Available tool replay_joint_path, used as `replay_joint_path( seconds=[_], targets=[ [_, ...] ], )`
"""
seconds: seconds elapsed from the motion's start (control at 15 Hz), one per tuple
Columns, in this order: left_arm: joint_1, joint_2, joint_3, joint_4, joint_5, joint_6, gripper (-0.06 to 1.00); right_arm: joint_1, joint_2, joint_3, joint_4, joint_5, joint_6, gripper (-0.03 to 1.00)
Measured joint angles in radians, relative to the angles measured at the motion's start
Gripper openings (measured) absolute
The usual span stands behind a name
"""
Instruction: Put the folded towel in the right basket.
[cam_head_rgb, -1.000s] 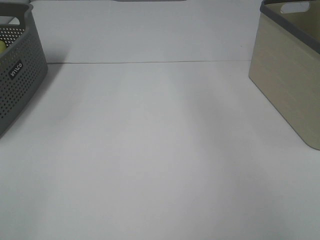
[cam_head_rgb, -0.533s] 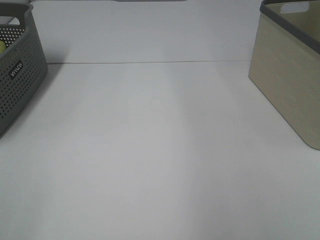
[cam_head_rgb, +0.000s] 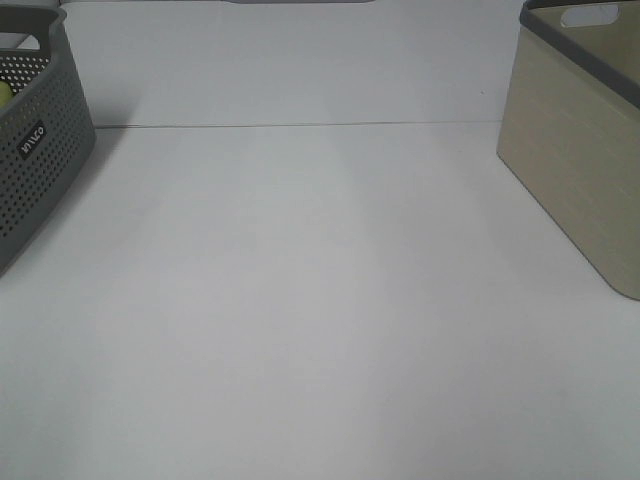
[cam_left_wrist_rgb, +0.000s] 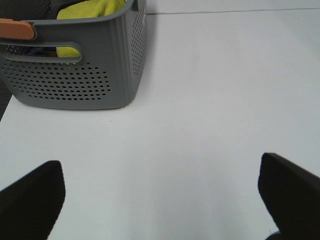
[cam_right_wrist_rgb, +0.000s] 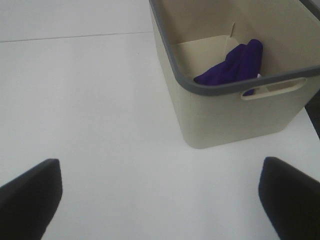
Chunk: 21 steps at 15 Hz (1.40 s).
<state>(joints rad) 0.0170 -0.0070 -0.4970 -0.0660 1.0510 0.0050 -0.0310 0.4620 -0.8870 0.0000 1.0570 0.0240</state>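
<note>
A purple towel (cam_right_wrist_rgb: 232, 65) lies crumpled inside the beige right basket (cam_right_wrist_rgb: 225, 115), against its near wall. That basket stands at the right edge of the exterior view (cam_head_rgb: 575, 170). A yellow towel (cam_left_wrist_rgb: 90, 10) lies in the grey perforated left basket (cam_left_wrist_rgb: 75, 80), which stands at the left edge of the exterior view (cam_head_rgb: 40, 160). My left gripper (cam_left_wrist_rgb: 160, 205) is open and empty over bare table, short of the grey basket. My right gripper (cam_right_wrist_rgb: 160, 200) is open and empty over bare table, beside the beige basket. Neither gripper shows in the exterior view.
An orange object (cam_left_wrist_rgb: 15, 28) rests on the grey basket's rim. The white table (cam_head_rgb: 320, 300) stretches between the two baskets, with a thin seam line across its back. The table's edge runs just past the beige basket.
</note>
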Motion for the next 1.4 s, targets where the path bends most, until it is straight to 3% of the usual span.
replay_joint_path(
  seconds=[0.13,0.47,0.73,1.4],
  targets=[
    [0.000,0.000,0.000,0.000,0.000,0.000,0.99,0.000,-0.255,0.163,-0.006,0.001,0.000,0.97],
    [0.000,0.000,0.000,0.000,0.000,0.000,0.99,0.000,-0.453,0.324,-0.006,0.012,-0.015,0.97],
    [0.000,0.000,0.000,0.000,0.000,0.000,0.99,0.000,-0.466,0.386,0.042,0.012,-0.024,0.97],
    [0.000,0.000,0.000,0.000,0.000,0.000,0.99,0.000,-0.466,0.386,0.046,0.007,-0.030,0.97]
  ],
)
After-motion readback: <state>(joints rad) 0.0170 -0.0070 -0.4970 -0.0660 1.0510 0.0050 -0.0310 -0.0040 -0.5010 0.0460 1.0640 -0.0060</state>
